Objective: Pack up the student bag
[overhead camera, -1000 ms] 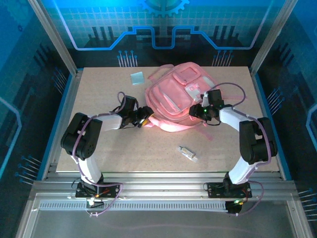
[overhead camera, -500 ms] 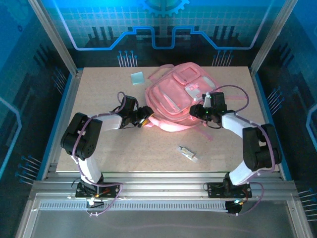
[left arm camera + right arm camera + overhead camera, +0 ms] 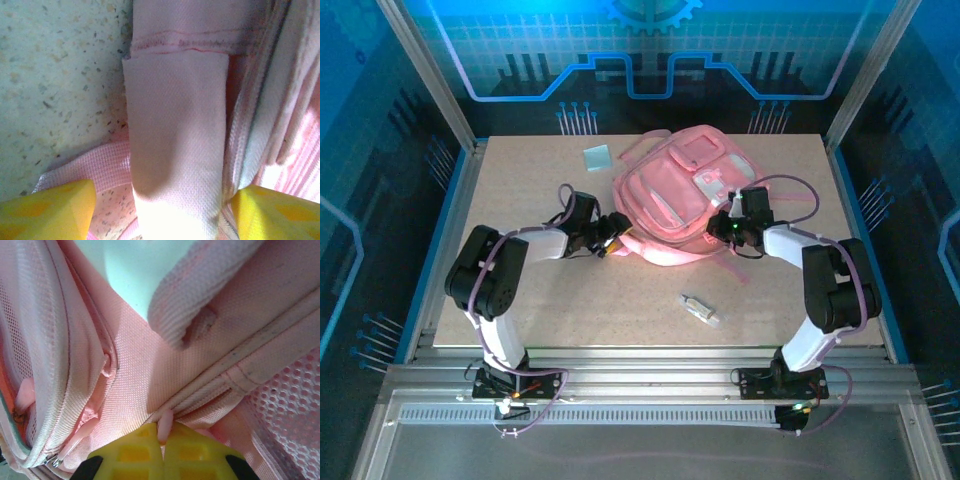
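Observation:
The student bag, a large soft pink backpack, lies at the back middle of the table. My left gripper is at its lower left corner, open. In the left wrist view its yellow fingers stand wide on either side of a broad pink strap without pinching it. My right gripper is at the bag's right side. In the right wrist view this gripper is shut on a small pink zipper pull beside a zip seam of the bag.
A small pale stick-shaped item lies on the table in front of the bag. A light green square card sits at the back left. Metal frame posts border the table.
My right gripper has shifted a little along the bag's right side and closed on the zipper pull. The left arm has stayed at the bag's corner.

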You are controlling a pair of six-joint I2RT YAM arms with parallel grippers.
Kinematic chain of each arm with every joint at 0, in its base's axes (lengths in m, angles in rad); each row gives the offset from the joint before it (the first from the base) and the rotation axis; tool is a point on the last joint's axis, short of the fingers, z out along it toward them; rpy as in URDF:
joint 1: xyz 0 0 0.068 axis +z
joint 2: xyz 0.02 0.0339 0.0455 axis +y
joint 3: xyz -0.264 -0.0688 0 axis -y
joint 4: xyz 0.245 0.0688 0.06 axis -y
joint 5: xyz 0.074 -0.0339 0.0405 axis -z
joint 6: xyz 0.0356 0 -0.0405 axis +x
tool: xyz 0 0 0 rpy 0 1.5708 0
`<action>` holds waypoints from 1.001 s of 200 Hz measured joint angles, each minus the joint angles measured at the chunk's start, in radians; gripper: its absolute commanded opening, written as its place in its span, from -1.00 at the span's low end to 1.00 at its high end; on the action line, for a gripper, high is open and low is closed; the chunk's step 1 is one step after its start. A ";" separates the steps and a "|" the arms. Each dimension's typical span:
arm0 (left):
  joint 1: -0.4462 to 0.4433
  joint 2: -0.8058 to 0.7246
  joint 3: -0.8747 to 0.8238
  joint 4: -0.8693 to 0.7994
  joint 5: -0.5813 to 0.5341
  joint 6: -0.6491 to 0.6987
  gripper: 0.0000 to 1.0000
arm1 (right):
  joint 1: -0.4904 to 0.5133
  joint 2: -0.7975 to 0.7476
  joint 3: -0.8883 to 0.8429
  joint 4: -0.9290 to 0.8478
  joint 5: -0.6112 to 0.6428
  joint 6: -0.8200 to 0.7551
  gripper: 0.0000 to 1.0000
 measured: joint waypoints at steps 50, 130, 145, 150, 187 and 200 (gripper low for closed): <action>-0.002 0.063 0.055 0.007 0.001 0.012 -1.00 | 0.001 -0.050 -0.019 -0.011 0.014 -0.001 -1.00; -0.011 0.023 0.000 0.034 0.001 0.027 -1.00 | -0.087 -0.089 0.040 -0.162 0.049 0.009 -1.00; -0.011 0.012 -0.006 0.034 0.001 0.027 -1.00 | -0.113 -0.084 0.060 -0.185 0.046 0.022 -1.00; -0.011 0.008 -0.008 0.034 0.001 0.027 -1.00 | -0.121 -0.080 0.068 -0.195 0.045 0.025 -1.00; -0.011 -0.005 -0.010 0.031 0.001 0.027 -1.00 | -0.146 -0.056 0.106 -0.246 0.042 0.048 -1.00; -0.011 -0.012 -0.010 0.027 0.001 0.027 -1.00 | -0.151 -0.052 0.113 -0.257 0.044 0.055 -1.00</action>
